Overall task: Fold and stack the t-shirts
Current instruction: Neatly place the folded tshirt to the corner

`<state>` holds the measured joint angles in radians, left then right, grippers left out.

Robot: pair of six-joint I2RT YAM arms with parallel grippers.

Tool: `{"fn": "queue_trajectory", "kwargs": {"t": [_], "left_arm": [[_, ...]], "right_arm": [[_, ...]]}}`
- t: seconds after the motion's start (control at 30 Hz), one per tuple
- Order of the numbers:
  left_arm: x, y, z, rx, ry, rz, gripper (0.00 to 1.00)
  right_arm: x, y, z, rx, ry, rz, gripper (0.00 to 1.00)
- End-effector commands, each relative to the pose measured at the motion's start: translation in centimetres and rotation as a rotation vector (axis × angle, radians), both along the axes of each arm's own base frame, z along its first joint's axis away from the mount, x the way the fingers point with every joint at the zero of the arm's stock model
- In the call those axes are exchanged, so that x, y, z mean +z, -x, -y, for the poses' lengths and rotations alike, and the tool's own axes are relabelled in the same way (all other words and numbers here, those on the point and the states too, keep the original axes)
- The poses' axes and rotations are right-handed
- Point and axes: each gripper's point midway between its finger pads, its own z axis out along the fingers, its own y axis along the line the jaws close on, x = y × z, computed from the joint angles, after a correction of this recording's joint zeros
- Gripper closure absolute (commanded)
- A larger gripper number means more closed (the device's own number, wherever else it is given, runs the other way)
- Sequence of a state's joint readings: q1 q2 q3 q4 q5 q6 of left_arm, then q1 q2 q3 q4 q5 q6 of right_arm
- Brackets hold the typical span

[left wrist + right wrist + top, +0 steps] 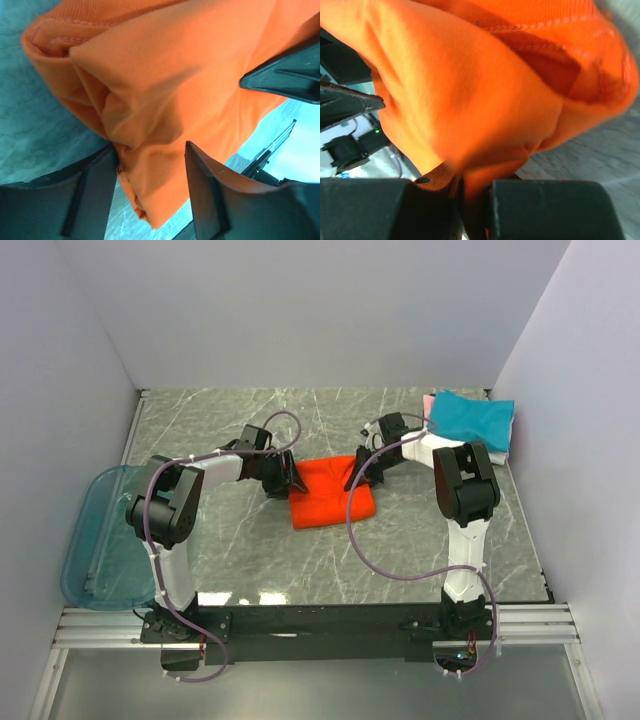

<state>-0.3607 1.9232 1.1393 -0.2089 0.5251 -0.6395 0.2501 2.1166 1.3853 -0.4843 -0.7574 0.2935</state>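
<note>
Marble table (250, 550): holds everything below.
Orange t-shirt (332, 492): table centre, folded to a rough rectangle, not yet stacked.
Folded stack (472, 420): teal on top, far right corner; appears finished.
Right gripper (470, 197): clenched on the orange cloth.
Left gripper (150, 150): jaws apart, cloth loose between them.

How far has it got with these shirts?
Done: a teal shirt sits folded atop others in the far right corner. In hand: the orange-red shirt lies partly folded mid-table, the right gripper pinching one edge, the left gripper open around another. Left: finish that fold and put it on that stack.
</note>
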Motion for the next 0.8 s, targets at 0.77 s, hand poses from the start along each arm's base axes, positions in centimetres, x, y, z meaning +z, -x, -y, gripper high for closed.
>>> {"fn": "queue_trajectory", "kwargs": {"t": [0.77], "left_arm": [[1.8, -0.1, -5.2, 0.072, -0.117, 0.052, 0.34]], "right_arm": [[10.9, -9.3, 18.5, -0.172, 0.685, 0.283, 1.0]]}}
